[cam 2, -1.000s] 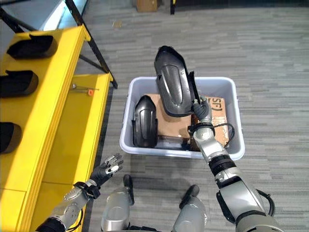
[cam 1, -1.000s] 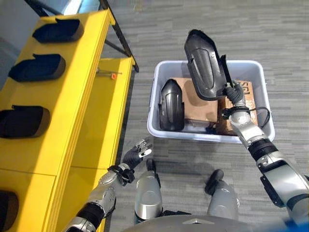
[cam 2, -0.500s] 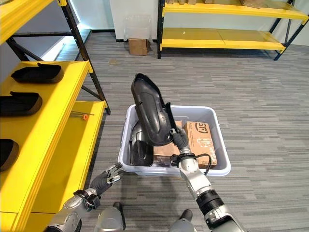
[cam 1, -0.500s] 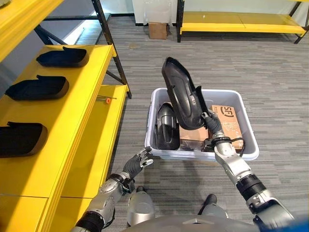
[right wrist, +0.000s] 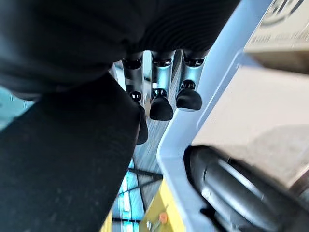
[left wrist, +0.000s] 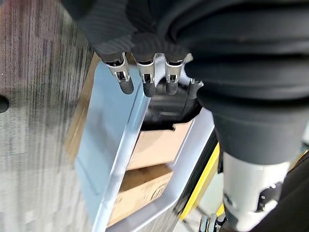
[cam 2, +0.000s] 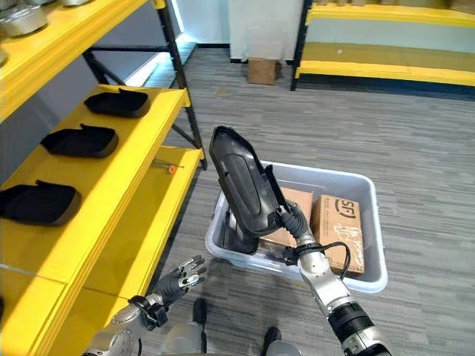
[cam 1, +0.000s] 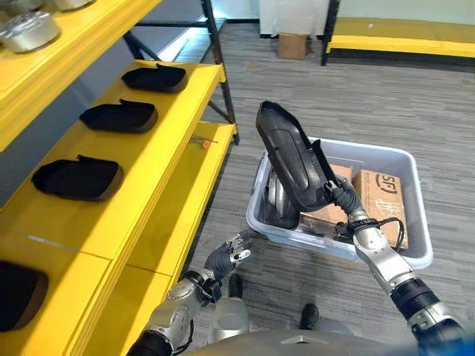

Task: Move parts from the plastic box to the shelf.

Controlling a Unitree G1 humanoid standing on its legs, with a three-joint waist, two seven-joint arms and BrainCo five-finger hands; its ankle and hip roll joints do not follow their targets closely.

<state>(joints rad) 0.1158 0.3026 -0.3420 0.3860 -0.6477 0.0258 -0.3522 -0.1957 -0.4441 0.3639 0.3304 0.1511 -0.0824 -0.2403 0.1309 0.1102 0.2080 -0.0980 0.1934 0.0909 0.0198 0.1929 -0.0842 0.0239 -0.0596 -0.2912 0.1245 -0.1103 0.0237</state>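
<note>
Since a second ago our view has swung up and toward the yellow metal shelf [cam 1: 141, 170], so more of its levels show, and the large black moulded plastic shell part [cam 1: 293, 159] we lifted now sits closer to the shelf side of the pale grey plastic box [cam 1: 415, 222]. Our right robot hand [cam 1: 343, 202] has its fingers curled round the lower edge of that part, holding it tilted in the air above the box. Our left robot hand [cam 1: 228, 256] is held well above the floor with relaxed, spread fingers, holding nothing. A second black shell part [cam 2: 239, 231] stands in the box beside two brown cardboard cartons [cam 1: 380, 199]. Four similar black parts [cam 1: 78, 178] already lie in a row on the middle level of the shelf. We judge the part stiff, hollow and fairly light, but long and smooth, so it may swing or slip in a one-edge grip; supporting its far rim with our left robot hand would steady it
</note>
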